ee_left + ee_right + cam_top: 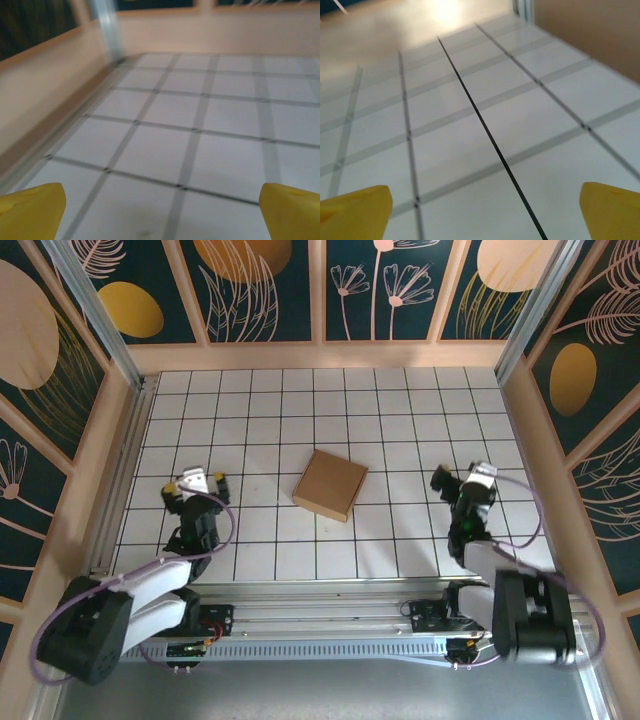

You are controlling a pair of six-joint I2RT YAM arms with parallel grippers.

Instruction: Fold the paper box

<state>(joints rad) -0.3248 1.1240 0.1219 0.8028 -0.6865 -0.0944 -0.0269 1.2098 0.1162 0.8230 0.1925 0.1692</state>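
Note:
The paper box (330,484) is a small, flat, square brown cardboard box lying closed on the white tiled floor near the middle, turned slightly off the grid. My left gripper (196,483) is held raised at the left, a few tiles from the box and apart from it. In the left wrist view its yellow fingertips (31,210) stand far apart at the bottom corners, with bare tiles between them. My right gripper (458,478) is moving above the floor at the right, also clear of the box. Its yellow fingertips (356,212) are spread wide with nothing between them.
Pale wooden walls (320,355) ring the tiled floor. An aluminium rail (125,480) runs along the left edge, close to the left arm. A wall (45,95) rises left of the left gripper, and another wall (600,35) stands right of the right gripper.

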